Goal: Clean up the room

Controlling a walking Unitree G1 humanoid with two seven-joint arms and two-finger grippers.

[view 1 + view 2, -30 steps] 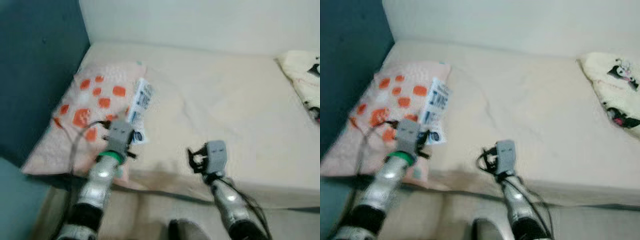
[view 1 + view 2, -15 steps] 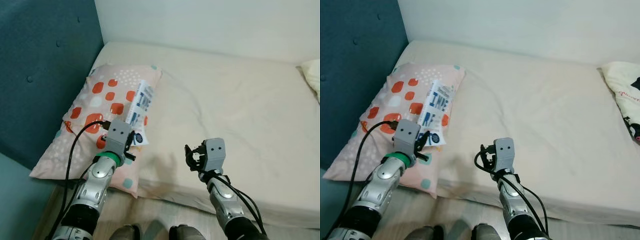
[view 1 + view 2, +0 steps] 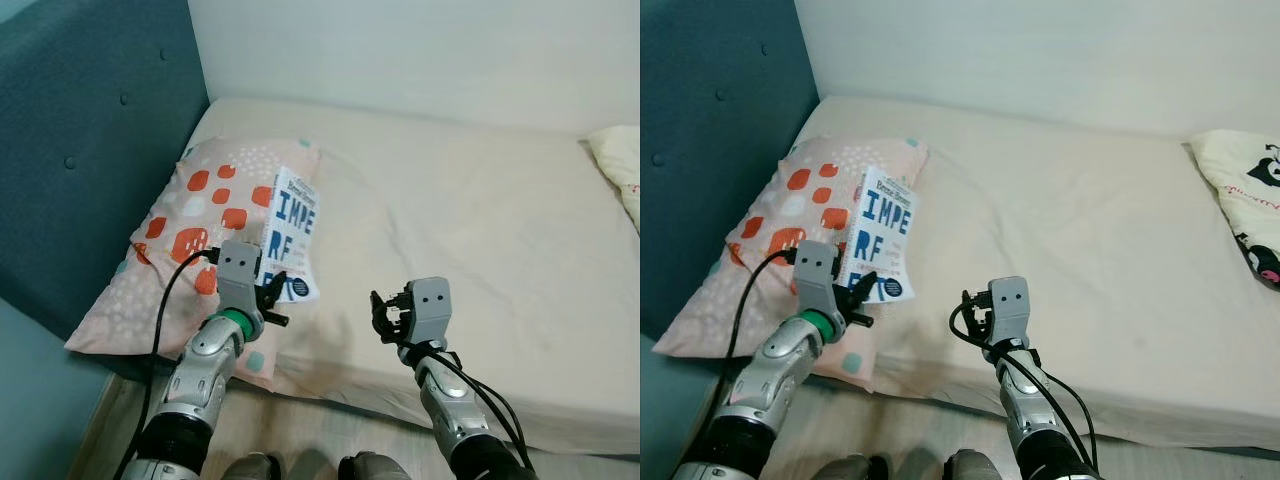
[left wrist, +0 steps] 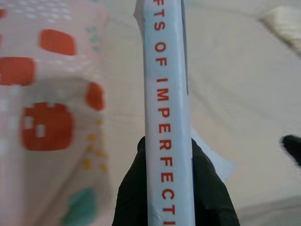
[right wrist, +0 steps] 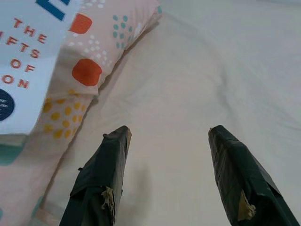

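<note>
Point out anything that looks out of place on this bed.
The white book stands out: it is over the spotted pillow, tilted up, its spine pinched in the left gripper. The right gripper hovers open over the bare sheet.

Both head cameras look forward and down from above the two arms, taking in part of the bed [image 3: 450, 200], with the left gripper [image 3: 270, 295] and the right gripper [image 3: 970, 318] low in the foreground. The left wrist camera sits close behind its own fingers [image 4: 134, 193] and looks along them, right up against the spine of the book [image 4: 167, 113], with the pillow [image 4: 42, 94] just beyond. The right wrist camera looks along its own parted fingers [image 5: 101, 183] onto the mattress, sharing the book's cover and the pillow's corner with the head views.
</note>
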